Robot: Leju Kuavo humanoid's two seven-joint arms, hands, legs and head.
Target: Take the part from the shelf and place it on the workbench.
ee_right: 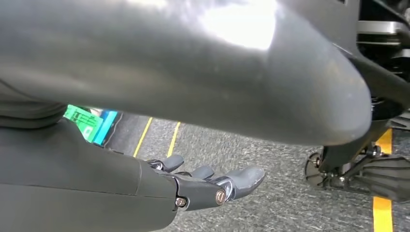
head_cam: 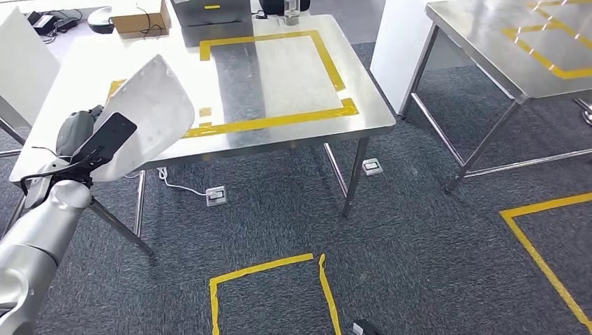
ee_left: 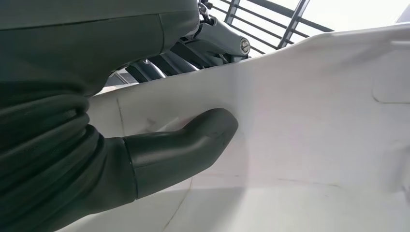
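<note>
The white part [head_cam: 150, 112] is held raised in the left hand [head_cam: 87, 139], thumb [ee_left: 193, 140] pressed flat against its pale surface, over the near left corner of the steel workbench [head_cam: 293, 77], while the right hand [ee_right: 208, 186] hangs empty, fingers loosely extended above carpet.

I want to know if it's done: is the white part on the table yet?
Not yet. The left hand holds the white part up, tilted, above the table's edge.
</note>
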